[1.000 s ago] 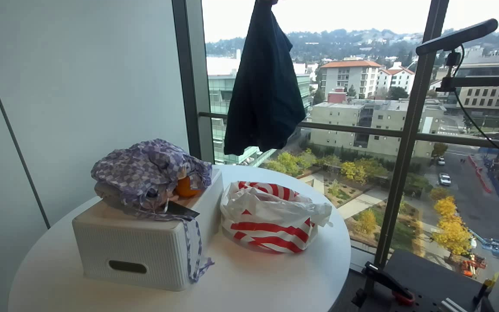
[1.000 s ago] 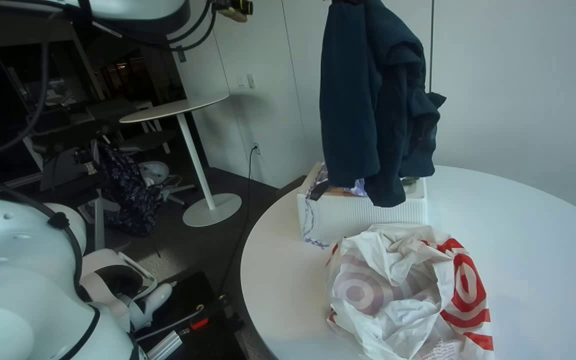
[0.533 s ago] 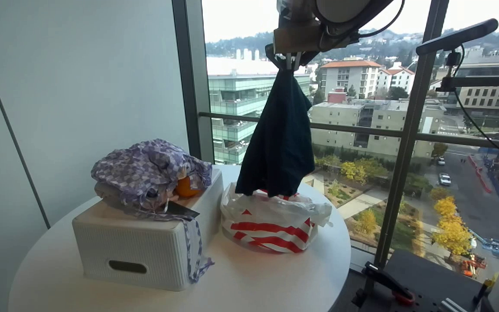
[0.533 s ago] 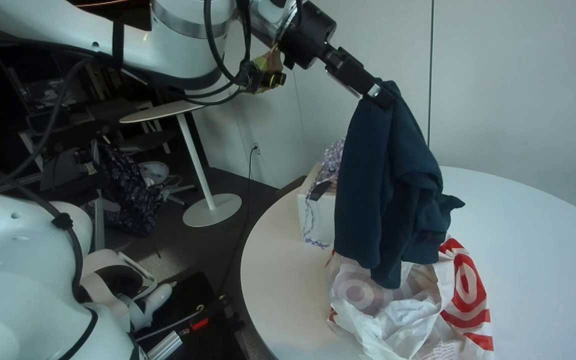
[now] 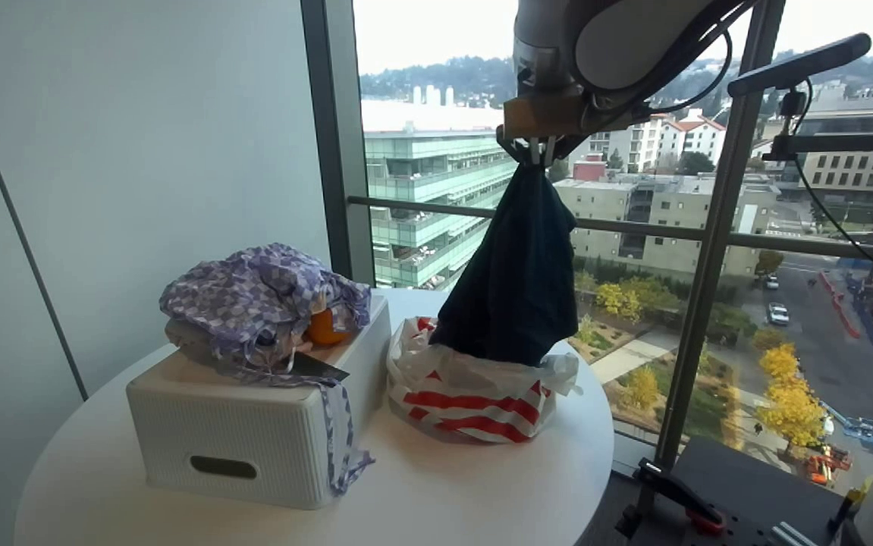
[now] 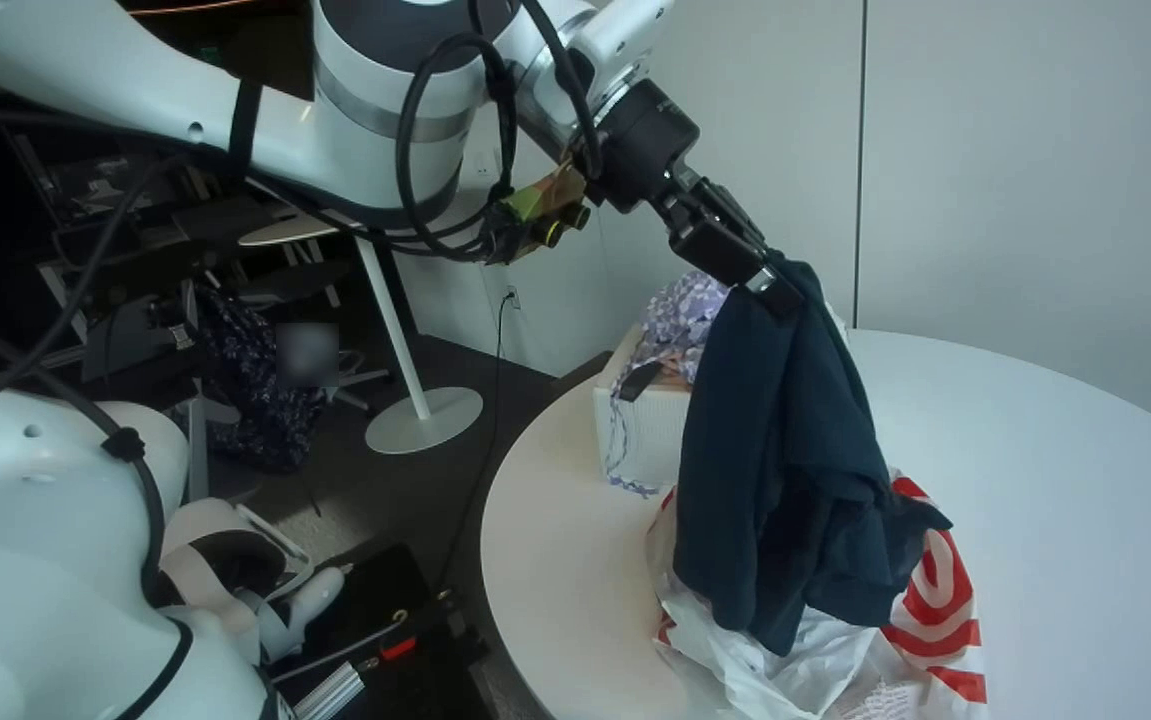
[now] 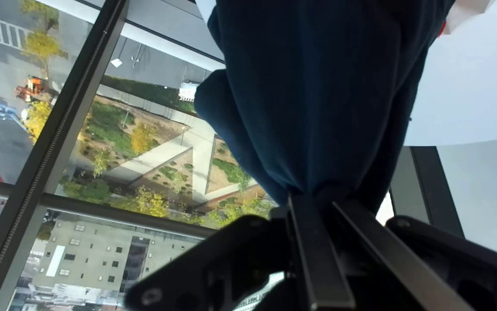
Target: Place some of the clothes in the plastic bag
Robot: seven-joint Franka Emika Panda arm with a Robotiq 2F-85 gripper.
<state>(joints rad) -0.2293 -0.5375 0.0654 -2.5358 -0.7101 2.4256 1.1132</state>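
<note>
Down from the end effector (image 5: pixel 541 159) hangs dark cloth (image 5: pixel 516 273), gripped at its top, hem reaching the bag (image 5: pixel 474 409) beneath, box (image 5: pixel 254 432) lower to one side, table (image 5: pixel 421 493) under both

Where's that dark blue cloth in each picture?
An exterior view: dark blue cloth just right of centre.
An exterior view: cloth right of and slightly below centre.
Wrist view: cloth at the top, right of centre.
Shared landmark: the gripper, pinching the cloth in all three.

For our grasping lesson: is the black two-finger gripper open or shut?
Shut: the gripper pinches the dark blue cloth garment, bunched between its fingers.
</note>
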